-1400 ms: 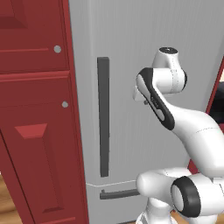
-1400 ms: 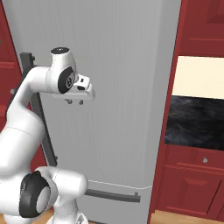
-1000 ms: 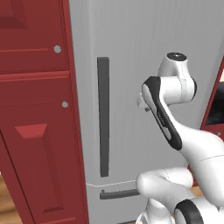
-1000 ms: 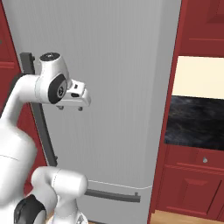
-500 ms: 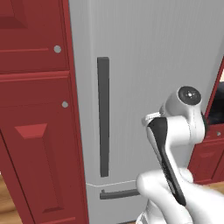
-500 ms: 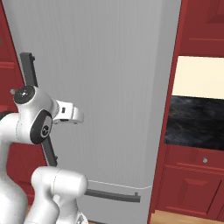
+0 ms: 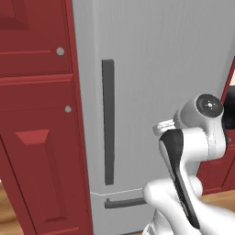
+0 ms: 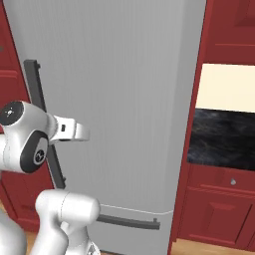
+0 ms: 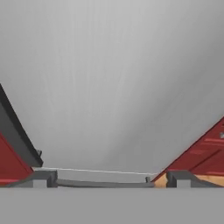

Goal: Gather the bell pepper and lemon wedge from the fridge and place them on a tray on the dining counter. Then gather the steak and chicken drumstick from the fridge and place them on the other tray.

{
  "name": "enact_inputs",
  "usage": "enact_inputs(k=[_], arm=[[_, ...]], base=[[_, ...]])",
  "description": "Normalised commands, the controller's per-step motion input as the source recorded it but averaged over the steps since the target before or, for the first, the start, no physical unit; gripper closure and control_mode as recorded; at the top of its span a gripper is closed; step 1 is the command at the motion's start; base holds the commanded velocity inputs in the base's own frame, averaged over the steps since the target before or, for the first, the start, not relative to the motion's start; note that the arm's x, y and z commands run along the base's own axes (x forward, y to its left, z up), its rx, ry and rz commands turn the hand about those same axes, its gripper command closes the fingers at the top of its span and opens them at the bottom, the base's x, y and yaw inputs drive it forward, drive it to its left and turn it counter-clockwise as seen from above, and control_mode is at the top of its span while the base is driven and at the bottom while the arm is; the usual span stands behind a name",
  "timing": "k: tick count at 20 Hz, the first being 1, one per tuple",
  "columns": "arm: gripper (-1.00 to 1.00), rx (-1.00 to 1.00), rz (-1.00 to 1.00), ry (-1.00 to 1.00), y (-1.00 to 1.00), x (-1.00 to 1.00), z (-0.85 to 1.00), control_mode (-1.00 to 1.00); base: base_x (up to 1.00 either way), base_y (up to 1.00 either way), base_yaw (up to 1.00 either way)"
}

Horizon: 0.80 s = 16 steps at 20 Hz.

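Note:
The grey fridge (image 7: 160,59) stands shut, so the bell pepper, lemon wedge, steak and chicken drumstick are hidden. Its tall dark door handle (image 7: 108,121) runs down the left side, and a short horizontal handle (image 7: 124,202) sits on the lower drawer. My hand (image 8: 72,130) hangs in front of the door at mid height, to the right of the tall handle (image 8: 45,119). In the hand view my gripper (image 9: 109,180) is open, with its fingertips (image 9: 40,179) wide apart, nothing between them, and the bare door (image 9: 113,78) ahead. The trays and dining counter are out of view.
Red cabinets (image 7: 36,114) flank the fridge on the left. To the right are a cream panel (image 8: 226,87), a black countertop and red drawers (image 8: 219,214). Wooden floor (image 8: 209,247) shows at the bottom.
The arm has folded downward, carrying the hand from upper door height to mid height in front of the fridge. The jaws stayed open.

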Motion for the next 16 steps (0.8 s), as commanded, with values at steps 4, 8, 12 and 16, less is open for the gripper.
enact_inputs(k=[4,8,12,16], arm=[[-1.00,0.00,0.00,0.00,0.00,0.00,0.00,1.00],[-1.00,0.00,0.00,0.00,0.00,0.00,0.00,1.00],[-1.00,0.00,0.00,0.00,0.00,0.00,0.00,1.00],[-1.00,0.00,0.00,0.00,0.00,0.00,0.00,1.00]], base=[[-0.34,0.00,0.00],[-0.49,0.00,0.00],[-0.53,0.14,0.00],[-0.56,0.36,0.00]])
